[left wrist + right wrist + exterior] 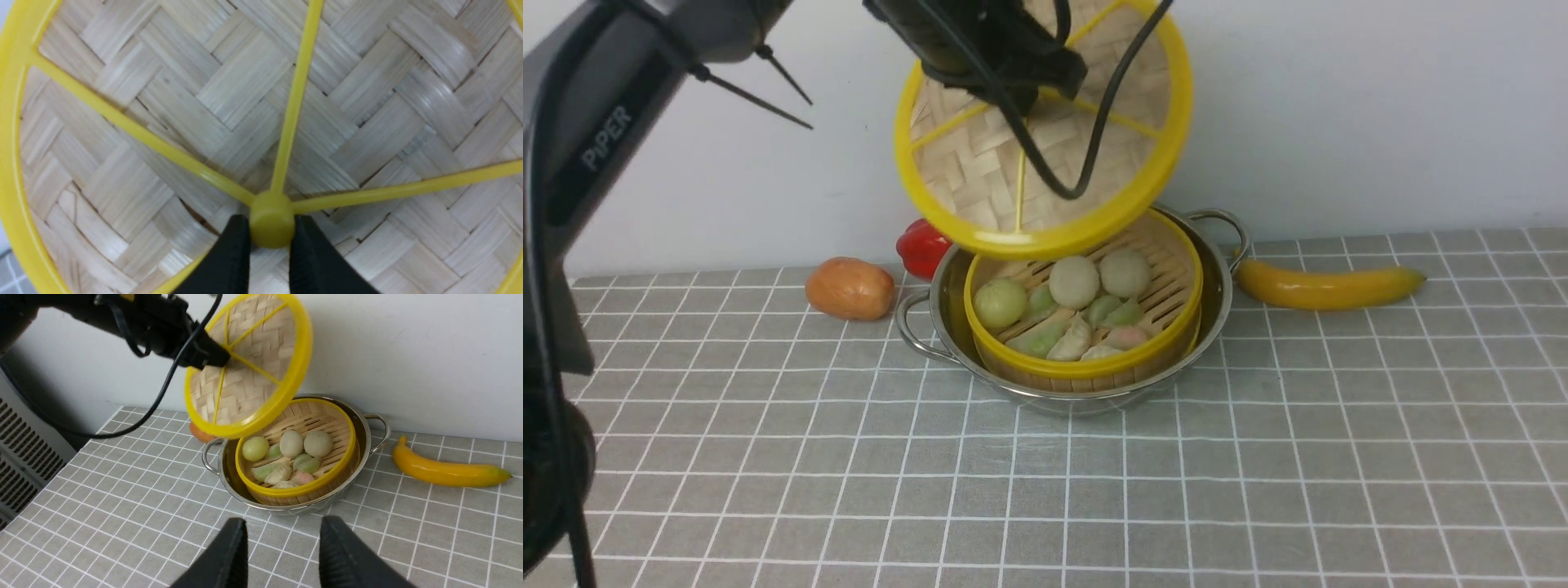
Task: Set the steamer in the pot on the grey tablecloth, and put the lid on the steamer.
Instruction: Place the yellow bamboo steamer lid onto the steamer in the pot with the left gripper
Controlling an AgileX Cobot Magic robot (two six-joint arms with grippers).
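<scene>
My left arm [596,139] comes in from the near left edge of the front view and reaches up and across. Its black wrist sits high over the middle of the scene, and a cable [1094,155] loops down in front of it. The left claw [271,228] is clamped on the yellow centre hub of the lid [980,175], one finger on each side. The lid hangs in the air, tilted steeply so its spoked face looks toward me. Its lower rim is above the far left edge of the steamer [1086,363], and I cannot tell whether the two touch.

The right claw [284,522] hovers high over the cloth on the near side of the pot [1217,278]. Its jaws are apart and nothing is between them.

The steamer sits inside the pot, uncovered, with round buns and dumplings [1074,282] on its slatted floor. The pot rests on the grey tablecloth [1258,457], which covers the tabletop across the whole view.

A yellow banana [1327,286] lies just right of the pot. On the left are a red pepper [921,247] and an orange-brown rounded item [849,287]. Behind everything is a plain white wall [1380,106]. A slotted panel [20,457] shows off the tabletop's left side in the right wrist view.
</scene>
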